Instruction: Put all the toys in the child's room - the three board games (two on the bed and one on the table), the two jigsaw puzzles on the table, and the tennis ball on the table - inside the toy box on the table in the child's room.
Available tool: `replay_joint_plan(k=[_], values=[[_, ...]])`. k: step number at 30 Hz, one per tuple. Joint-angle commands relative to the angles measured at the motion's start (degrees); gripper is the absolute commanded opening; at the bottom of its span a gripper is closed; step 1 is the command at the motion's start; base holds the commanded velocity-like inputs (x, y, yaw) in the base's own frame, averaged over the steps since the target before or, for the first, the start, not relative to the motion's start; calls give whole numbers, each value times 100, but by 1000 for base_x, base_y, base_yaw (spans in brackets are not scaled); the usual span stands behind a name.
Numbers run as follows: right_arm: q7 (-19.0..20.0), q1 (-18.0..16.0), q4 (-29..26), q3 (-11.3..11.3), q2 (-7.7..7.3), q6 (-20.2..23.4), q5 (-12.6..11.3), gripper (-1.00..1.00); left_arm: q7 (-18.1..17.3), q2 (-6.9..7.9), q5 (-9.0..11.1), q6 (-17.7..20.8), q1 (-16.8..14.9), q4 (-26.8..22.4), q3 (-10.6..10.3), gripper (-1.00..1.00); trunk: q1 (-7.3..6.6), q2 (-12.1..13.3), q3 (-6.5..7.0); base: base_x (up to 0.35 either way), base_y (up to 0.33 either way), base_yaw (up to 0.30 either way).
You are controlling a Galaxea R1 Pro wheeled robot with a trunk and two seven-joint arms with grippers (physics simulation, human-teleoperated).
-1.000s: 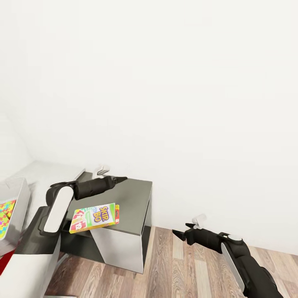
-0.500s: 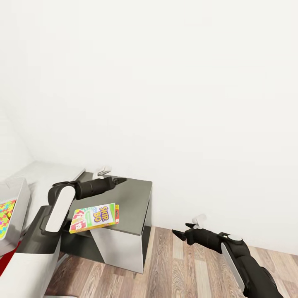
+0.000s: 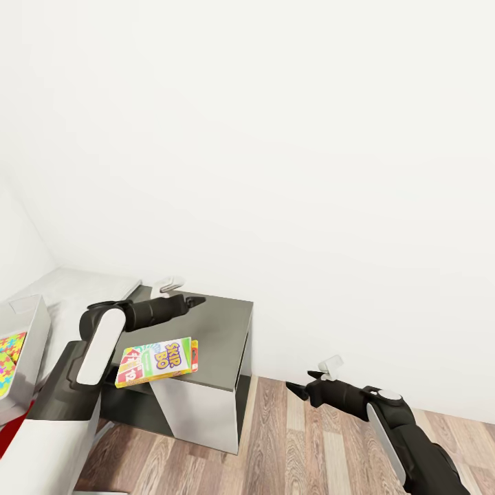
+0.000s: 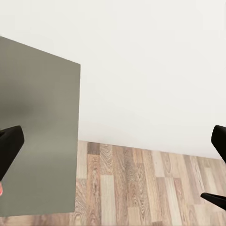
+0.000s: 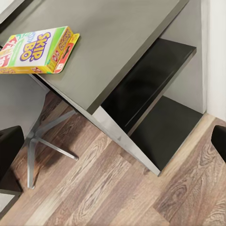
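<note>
From the head camera, a flat yellow-green board game [image 3: 157, 361] lettered "SKIP BO" lies at the near edge of the dark-grey bench [image 3: 218, 328], one end jutting past that edge. At nine o'clock the light grey toy box [image 3: 27, 323] stands on the pale bench top, a many-coloured jigsaw puzzle [image 3: 8, 364] lying in it. The left pincer [image 3: 195, 301] hovers over the dark top at eleven o'clock from the game, empty, fingers wide apart; the left arm is bent at the elbow, forearm reaching level toward the wall. The right pincer [image 3: 301, 385] hangs over the wood-plank floor [image 3: 295, 447] at five o'clock, gripping nothing, tips apart, its arm stretched low and pointing left. In the left wrist camera, two black fingertips [image 4: 9, 143] stand wide apart at the frame's edges, released, above the grey top and floor. In the right wrist camera, the game [image 5: 36, 49] rests flat on the bench corner, overhanging; black fingers [image 5: 9, 150] stand well apart, released.
</note>
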Motion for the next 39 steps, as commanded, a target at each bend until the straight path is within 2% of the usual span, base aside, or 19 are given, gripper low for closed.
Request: replay_joint_plan(k=[1,39], values=[[-5,-5,-5,8,-5,45,-42,100,16,5,11,16,-6,-3,-5,100,4,-12,-12,0,0,0],[-3,-5,-14,29,-3,33,-45,100,-39,18,31,15,1,-10,48,100,4,-12,-12,0,0,0]])
